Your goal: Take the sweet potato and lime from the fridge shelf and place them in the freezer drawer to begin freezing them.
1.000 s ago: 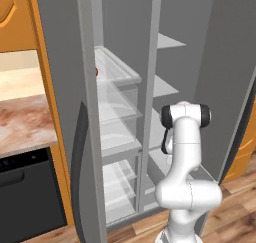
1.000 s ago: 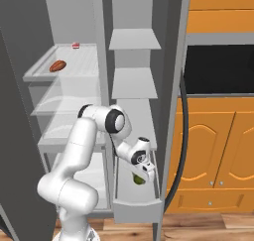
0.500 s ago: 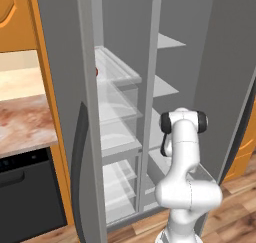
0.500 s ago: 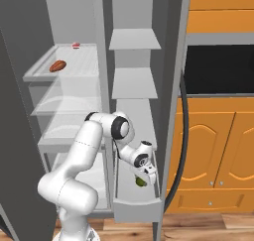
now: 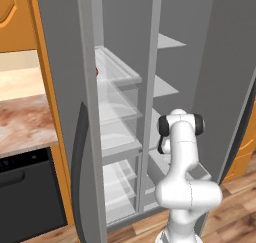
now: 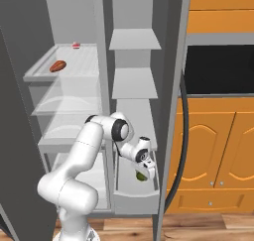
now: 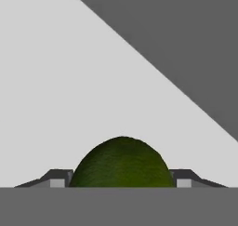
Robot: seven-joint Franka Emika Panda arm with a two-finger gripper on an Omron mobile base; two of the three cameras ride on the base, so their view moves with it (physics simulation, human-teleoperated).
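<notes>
- While the arm bends down into the narrower, right-hand compartment of the open fridge, the gripper (image 6: 143, 173) hangs low over the freezer drawer (image 6: 134, 194), seen best from the right base view.
- Between its two fingers sits the lime (image 7: 122, 163), a dark green ball; the hand view shows a finger tip (image 7: 56, 178) pressed against each flank of it, so the jaws are closed on the lime at a medium spread.
- From the right base view the lime (image 6: 142, 175) shows as a green spot just under the hand, above the drawer's pale floor; whether it touches that floor cannot be told.
- Behind the lime in the hand view lies a flat light surface, cut across the upper right by a darker grey wall.
- Far from the gripper, the sweet potato (image 6: 58, 66) lies on the fridge shelf (image 6: 37, 76), the topmost clear panel in the wider left compartment, near its front left corner.
- A small red and white item (image 6: 76, 45) sits at the back of that same shelf, well apart from the sweet potato.
- Opaque grey shelves (image 6: 134, 83) stack above the drawer in the narrow compartment.
- From the left base view, the arm's white links and dark wrist joint (image 5: 180, 125) stand in front of the open compartment, with the fridge door (image 5: 67, 112) to the left and a marbled counter (image 5: 22, 127) beyond it.
- Orange cabinets (image 6: 213, 150) and a dark oven recess (image 6: 221, 69) flank the fridge on the right.
</notes>
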